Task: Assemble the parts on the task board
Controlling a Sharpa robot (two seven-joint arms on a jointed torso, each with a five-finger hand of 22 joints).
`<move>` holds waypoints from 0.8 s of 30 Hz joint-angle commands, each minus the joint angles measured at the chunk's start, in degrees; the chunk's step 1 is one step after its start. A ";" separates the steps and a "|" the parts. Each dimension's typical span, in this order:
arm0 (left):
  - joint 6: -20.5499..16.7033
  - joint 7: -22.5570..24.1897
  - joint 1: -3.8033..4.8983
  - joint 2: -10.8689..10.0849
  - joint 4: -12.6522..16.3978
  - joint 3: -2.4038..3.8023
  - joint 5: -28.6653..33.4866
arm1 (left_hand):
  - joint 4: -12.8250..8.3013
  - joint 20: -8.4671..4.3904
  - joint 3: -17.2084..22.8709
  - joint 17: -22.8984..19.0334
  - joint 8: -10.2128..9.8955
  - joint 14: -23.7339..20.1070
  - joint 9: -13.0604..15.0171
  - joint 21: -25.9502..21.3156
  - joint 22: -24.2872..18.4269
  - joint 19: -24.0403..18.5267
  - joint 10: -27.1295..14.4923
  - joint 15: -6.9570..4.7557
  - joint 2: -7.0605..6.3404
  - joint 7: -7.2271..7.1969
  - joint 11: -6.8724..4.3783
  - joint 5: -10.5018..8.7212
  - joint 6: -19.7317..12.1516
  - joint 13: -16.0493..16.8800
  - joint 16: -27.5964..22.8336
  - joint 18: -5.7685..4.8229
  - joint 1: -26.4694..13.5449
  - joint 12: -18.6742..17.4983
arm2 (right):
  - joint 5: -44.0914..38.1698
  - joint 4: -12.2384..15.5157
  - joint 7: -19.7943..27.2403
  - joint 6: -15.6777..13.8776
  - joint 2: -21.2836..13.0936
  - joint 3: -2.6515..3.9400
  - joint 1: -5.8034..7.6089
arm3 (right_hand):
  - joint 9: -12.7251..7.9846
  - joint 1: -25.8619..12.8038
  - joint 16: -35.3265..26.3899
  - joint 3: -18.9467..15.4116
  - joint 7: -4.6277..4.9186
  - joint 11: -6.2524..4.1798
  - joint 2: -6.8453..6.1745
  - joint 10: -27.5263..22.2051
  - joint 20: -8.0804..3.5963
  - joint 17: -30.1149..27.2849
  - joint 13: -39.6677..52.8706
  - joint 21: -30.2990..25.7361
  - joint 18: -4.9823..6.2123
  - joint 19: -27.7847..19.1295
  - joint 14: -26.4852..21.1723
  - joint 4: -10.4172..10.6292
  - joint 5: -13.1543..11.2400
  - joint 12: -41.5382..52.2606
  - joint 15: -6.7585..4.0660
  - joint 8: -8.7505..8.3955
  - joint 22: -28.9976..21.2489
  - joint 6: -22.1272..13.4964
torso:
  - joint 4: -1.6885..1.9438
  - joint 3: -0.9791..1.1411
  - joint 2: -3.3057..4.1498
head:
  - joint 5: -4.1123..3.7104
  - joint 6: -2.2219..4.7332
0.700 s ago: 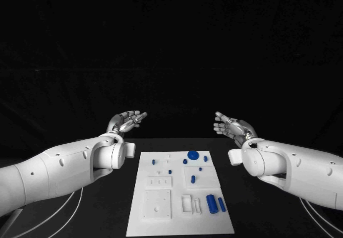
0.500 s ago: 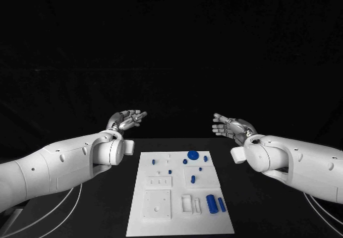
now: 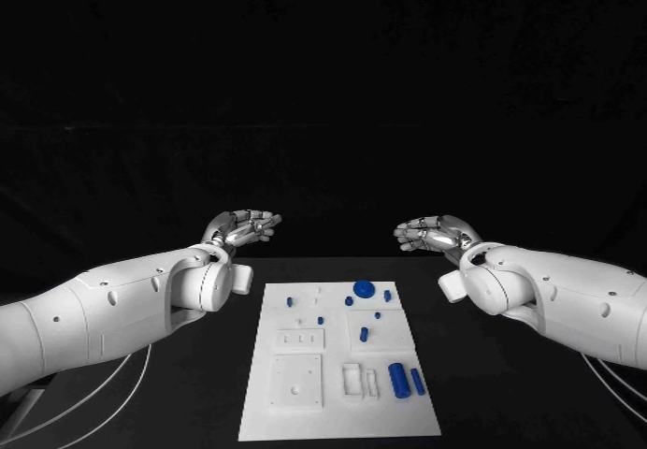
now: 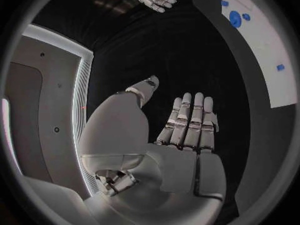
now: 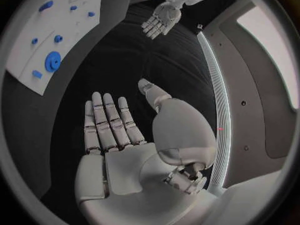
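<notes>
Hovering empty and spread beyond the task board [image 3: 337, 412], left hand [image 3: 240, 227] and right hand [image 3: 434, 234] have not begun assembly; next, presumably, reaching back toward blue parts [image 3: 399, 382].

The left hand [image 3: 241, 227] has turned since the earlier pictures; its fingers, which reached up and toward the right, now lie lower and more level, curled a little inward; the right hand [image 3: 434, 234] has turned likewise, its fingers [image 3: 409, 232] now pointing left toward the other hand and drawn closer together, where before they were raised and spread; the right hand sits slightly lower above the far edge of the table, and both hands hold nothing.
</notes>
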 commanded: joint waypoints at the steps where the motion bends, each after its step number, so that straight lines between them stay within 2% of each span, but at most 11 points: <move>1: 3.36 0.09 0.09 -0.57 0.85 0.04 -1.80 | -1.20 -0.63 -0.86 0.12 0.36 2.43 -0.08 0.71 1.07 2.21 2.03 -0.11 1.21 1.51 0.27 0.50 1.73 0.13 0.91 0.08 0.35 0.54 | -15.73 -1.54 0.15 -0.05 0.88 0.02 0.01 | -0.03 0.58 1.18 3.04 2.43 -0.85 -0.27 2.55 0.03 0.28 0.11 0.75 1.46 2.82 2.92 -1.65 -0.82 0.79 -1.13 0.78 -0.22 2.26 | -0.05 -0.10 0.03 | 0.08 0.06; 3: 3.19 -0.21 0.09 -1.05 1.52 0.04 -2.99 | -2.73 -1.15 -1.12 0.42 0.89 6.04 -0.12 1.79 1.03 5.24 4.90 -0.50 2.11 1.90 0.37 0.92 3.99 0.44 2.37 1.16 1.41 1.50 | -21.30 -2.70 -1.08 -1.54 1.83 0.03 0.01 | -0.25 0.22 2.60 6.70 2.10 -1.47 -0.65 4.66 0.13 0.77 -0.02 1.75 2.94 6.80 6.57 -3.40 -1.45 0.89 -2.74 1.01 -0.51 4.03 | -0.09 -0.12 0.16 | -0.02 0.21; 5: 4.04 -0.18 0.09 -1.63 2.39 0.04 -5.86 | -4.60 -1.86 -1.19 1.05 1.02 10.57 -0.38 3.56 1.19 9.25 7.29 -1.32 2.88 2.12 0.43 1.29 5.70 0.57 4.29 2.58 2.53 2.13 | -26.93 -3.73 -1.80 -1.59 2.61 0.04 0.01 | -0.16 -0.18 6.91 9.73 1.45 -2.70 -1.26 7.94 -0.30 3.17 0.37 5.40 5.62 15.24 14.71 -4.02 -1.93 1.88 -6.54 1.62 -0.05 6.03 | -0.12 -0.09 0.24 | 0.01 0.35; 6: 4.51 -0.07 0.10 -1.82 2.80 0.04 -6.55 | -5.75 -2.40 -1.15 1.40 0.96 12.66 -0.58 4.49 1.24 11.16 8.26 -2.11 3.10 1.94 0.23 1.42 6.36 0.57 5.16 3.09 3.13 2.29 | -29.05 -3.81 -2.02 -1.45 2.67 0.04 0.01 | -0.22 -0.76 7.20 10.74 1.33 -2.88 -1.40 8.59 -0.53 3.66 0.34 5.69 5.67 16.56 15.63 -4.65 -1.95 1.79 -7.00 1.60 -0.36 6.43 | -0.06 -0.09 0.35 | 0.07 0.40; 9: 5.07 0.07 0.11 -2.69 4.60 0.05 -7.08 | -9.55 -3.74 -1.08 1.87 0.19 16.08 -1.61 5.92 1.03 14.23 10.72 -3.53 3.88 1.53 -0.42 1.49 8.16 0.13 5.78 3.23 3.14 1.96 | -37.24 -4.13 -2.33 -0.12 3.17 0.11 0.01 | 0.04 -0.67 10.60 14.04 0.62 -4.12 -1.92 11.24 -3.05 6.33 0.58 9.25 5.67 24.05 22.27 -6.47 -1.46 2.18 -9.81 2.22 0.10 8.43 | 0.36 -0.14 0.77 | -0.14 0.51; 11: 5.29 0.13 0.12 -3.54 6.14 0.07 -7.08 | -11.83 -4.17 -0.50 2.03 -0.38 17.01 -2.21 6.21 0.99 14.90 11.34 -3.85 4.18 1.48 -0.45 1.62 8.80 -0.32 5.58 2.95 2.88 1.29 | -43.64 -4.39 -2.59 1.16 3.73 0.29 0.02 | 0.08 1.00 17.70 15.12 0.35 -5.72 -2.57 12.55 -7.21 10.34 0.63 15.34 5.67 34.80 31.63 -7.48 -0.88 2.18 -11.90 2.36 2.00 9.35 | 0.61 -0.14 1.11 | -0.18 0.48; 13: 5.28 0.15 0.15 -4.18 7.36 0.08 -7.08 | -13.16 -4.39 0.01 2.13 -0.74 17.41 -2.57 6.29 0.96 15.13 11.65 -3.97 4.34 1.48 -0.46 1.69 9.08 -0.59 5.39 2.78 2.49 0.83 | -47.42 -4.29 -3.06 2.03 3.96 0.43 0.03 | -0.03 1.80 22.19 15.26 0.22 -6.22 -3.19 12.96 -9.36 13.00 0.54 18.09 5.67 39.23 34.85 -7.68 -0.18 1.91 -12.40 2.22 3.06 9.67 | 0.80 -0.17 1.36 | -0.33 0.50; 14: 5.23 0.21 0.23 -4.77 8.41 0.09 -7.08 | -13.92 -4.48 0.37 2.20 -0.93 17.58 -2.74 6.34 0.96 15.24 11.77 -4.01 4.41 1.48 -0.45 1.77 9.22 -0.73 5.27 2.71 2.32 0.55 | -49.96 -4.06 -3.44 2.65 4.06 0.56 0.05 | -0.13 2.75 26.91 15.02 0.15 -6.66 -3.71 13.23 -11.27 15.71 0.47 21.02 5.67 43.34 37.86 -7.30 0.30 1.69 -12.88 2.07 4.47 9.83 | 0.93 -0.18 1.54 | -0.49 0.48; 16: 5.24 0.28 0.41 -5.60 9.98 0.15 -7.08 | -14.79 -4.55 0.82 2.29 -1.13 17.79 -2.94 6.38 0.95 15.36 11.81 -4.07 4.50 1.50 -0.43 1.82 9.35 -0.87 5.15 2.62 2.08 0.17 | -54.44 -3.55 -4.17 3.35 4.14 0.82 0.10 | -0.37 3.37 34.25 15.31 0.13 -6.69 -4.02 13.71 -13.35 20.63 0.26 24.29 5.67 45.79 36.37 -7.59 1.60 1.07 -12.94 1.76 5.88 10.25 | 1.22 -0.21 2.01 | -0.70 0.56; 20: 5.31 0.29 0.63 -6.76 12.37 0.24 -7.08 | -15.62 -4.62 1.25 2.41 -1.36 18.03 -3.13 6.46 0.96 15.52 11.79 -4.14 4.52 1.53 -0.38 1.82 9.45 -0.98 5.03 2.55 1.66 -0.26 | -61.68 -3.26 -5.75 4.26 4.68 1.14 0.17 | -0.52 4.05 41.49 16.10 -0.54 -6.72 -4.67 14.49 -14.55 24.73 0.05 28.25 5.67 46.55 33.55 -7.83 2.54 0.17 -12.99 1.64 5.85 11.10 | 1.76 -0.26 2.99 | -0.88 0.80; 24: 5.39 0.33 0.89 -7.54 14.15 0.32 -7.06 | -15.96 -4.65 1.42 2.46 -1.46 18.12 -3.22 6.50 0.97 15.59 11.75 -4.16 4.51 1.55 -0.36 1.80 9.49 -1.02 4.97 2.52 1.39 -0.48 | -66.63 -2.96 -6.91 4.80 5.11 1.18 0.17 | -0.36 3.97 43.12 16.26 -1.03 -6.41 -4.97 13.90 -14.75 25.11 -0.19 29.51 5.67 46.28 32.78 -7.77 2.29 -0.70 -12.72 2.08 5.78 12.29 | 2.40 -0.24 3.77 | -1.22 0.60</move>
